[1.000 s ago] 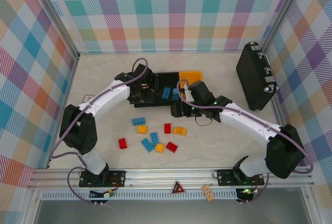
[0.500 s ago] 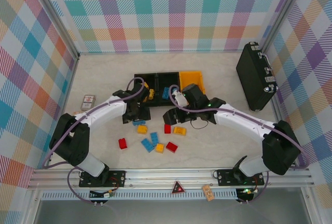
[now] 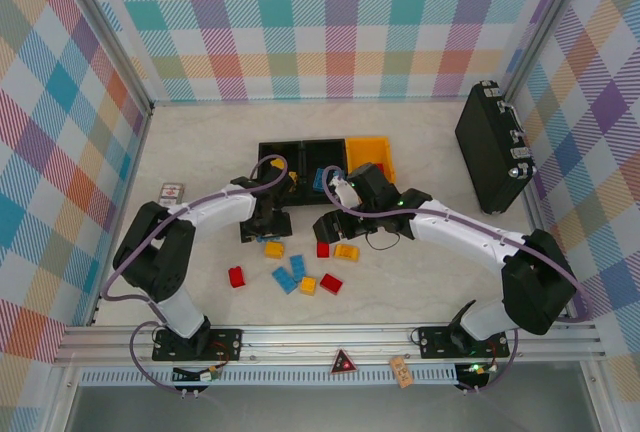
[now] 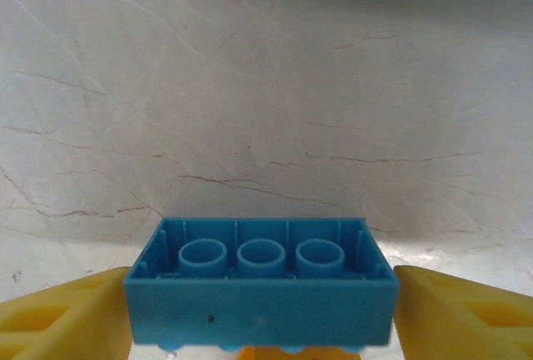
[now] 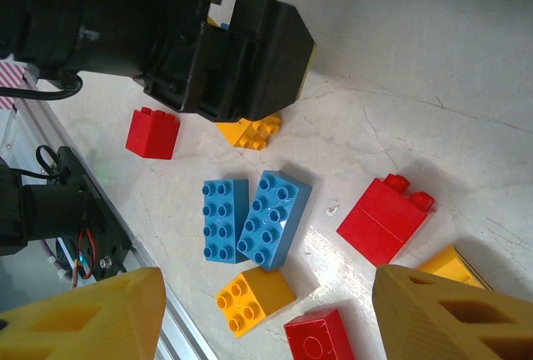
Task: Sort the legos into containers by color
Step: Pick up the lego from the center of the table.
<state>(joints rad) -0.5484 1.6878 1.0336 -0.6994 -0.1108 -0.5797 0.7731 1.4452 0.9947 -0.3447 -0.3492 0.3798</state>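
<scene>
My left gripper (image 3: 266, 230) is down on the table in front of the bins. Its yellow fingers (image 4: 58, 320) press both ends of a blue lego (image 4: 260, 293), whose hollow underside shows. My right gripper (image 3: 326, 232) hangs open above the loose legos, nothing between its fingers (image 5: 83, 318). Below it lie two blue legos (image 5: 250, 220), yellow-orange ones (image 5: 254, 297) and red ones (image 5: 385, 218). The containers stand in a row: two black bins (image 3: 268, 149) (image 3: 328, 146) and a yellow-orange bin (image 3: 370, 148). A blue lego (image 3: 320, 179) lies in the middle bin.
A large black case (image 3: 493, 147) stands at the right wall. A small printed card (image 3: 172, 192) lies at the left. A red lego (image 3: 236, 276) sits apart at the near left. Plaid walls close in three sides.
My left gripper came back from over the left black bin to the table and its fingers closed in on the blue lego. My right gripper shifted a little toward the loose legos.
</scene>
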